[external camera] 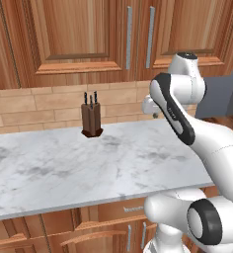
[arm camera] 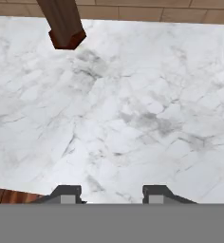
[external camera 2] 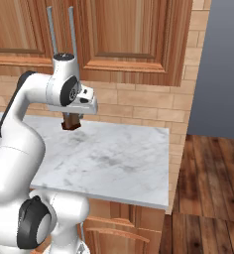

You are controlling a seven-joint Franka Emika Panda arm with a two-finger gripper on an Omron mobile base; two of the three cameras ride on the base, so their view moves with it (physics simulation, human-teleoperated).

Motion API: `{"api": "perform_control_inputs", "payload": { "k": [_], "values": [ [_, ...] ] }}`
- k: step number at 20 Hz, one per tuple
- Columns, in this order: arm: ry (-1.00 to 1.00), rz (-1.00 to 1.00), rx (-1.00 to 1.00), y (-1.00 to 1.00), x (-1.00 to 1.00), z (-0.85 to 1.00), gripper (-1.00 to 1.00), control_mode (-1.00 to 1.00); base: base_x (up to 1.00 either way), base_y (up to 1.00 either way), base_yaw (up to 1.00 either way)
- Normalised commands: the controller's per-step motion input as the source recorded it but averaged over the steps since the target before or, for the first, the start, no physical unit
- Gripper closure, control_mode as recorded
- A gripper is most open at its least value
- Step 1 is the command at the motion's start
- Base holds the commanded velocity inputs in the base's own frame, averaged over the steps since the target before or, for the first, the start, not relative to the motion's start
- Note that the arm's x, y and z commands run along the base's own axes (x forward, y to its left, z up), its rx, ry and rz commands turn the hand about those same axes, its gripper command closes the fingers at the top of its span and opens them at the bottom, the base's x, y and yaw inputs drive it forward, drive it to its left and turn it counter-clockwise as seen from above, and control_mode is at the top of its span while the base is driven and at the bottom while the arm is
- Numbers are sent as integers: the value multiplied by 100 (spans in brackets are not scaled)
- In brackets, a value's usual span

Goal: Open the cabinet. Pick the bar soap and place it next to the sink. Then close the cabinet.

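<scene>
The gripper (arm camera: 111, 192), its tips apart with nothing between them, hung over the marble counter (arm camera: 133, 109) near the knife block (external camera: 92, 119), while the cabinet (external camera: 79, 39) above stood closed — its rigid doors likely swinging freely if taken by a long bar handle (external camera: 129, 37).

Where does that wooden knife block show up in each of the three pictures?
Left base view: the knife block stands left of centre on the marble counter, near the brick wall.
Right base view: its brown base peeks out under the robot's hand, upper left.
Hand view: its lower part sits at the top left.
Shared landmark: the marble counter under it.
</scene>
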Motion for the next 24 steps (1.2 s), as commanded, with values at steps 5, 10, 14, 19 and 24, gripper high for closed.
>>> {"api": "perform_control_inputs", "payload": {
  "k": [5,10,14,19,24],
  "values": [
    [-4,0,0,-2,-1,1,-100,-100,0,0,0],
    [-52,-1,-1,3,-33,45,-100,-100,0,0,0],
    [-53,-16,0,7,-13,67,-100,-100,0,0,0],
    [-39,-22,0,3,3,67,-100,-100,0,0,0],
    [-33,-18,0,0,12,62,-100,-100,0,0,0]
  ]
}}
